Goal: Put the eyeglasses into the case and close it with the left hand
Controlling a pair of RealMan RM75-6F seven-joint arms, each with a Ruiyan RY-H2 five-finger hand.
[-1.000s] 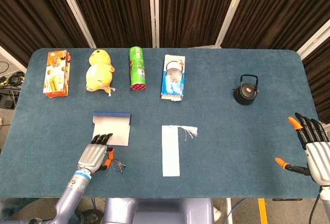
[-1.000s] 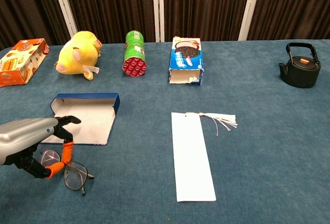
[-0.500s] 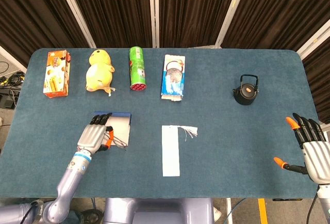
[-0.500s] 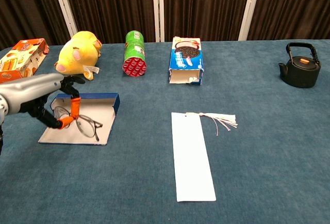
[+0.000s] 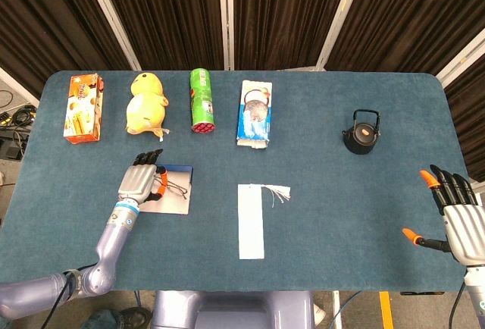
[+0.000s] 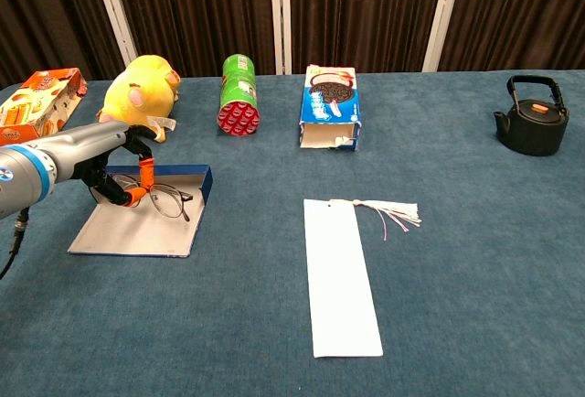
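Blue felt covers the table (image 5: pixel 318 215) in the head view. My left robot hand (image 5: pixel 142 182) pinches the glasses (image 5: pixel 174 189) over the open case (image 5: pixel 171 196); my right robot hand (image 5: pixel 455 215) hovers far off at the table edge, fingers spread, holding nothing.

From the chest view, the left robot hand (image 6: pixel 119 173) holds the glasses (image 6: pixel 169 200) low above the case (image 6: pixel 137 228), near its raised lid. I judge the carrying nearly done; releasing the glasses and closing the lid are left.
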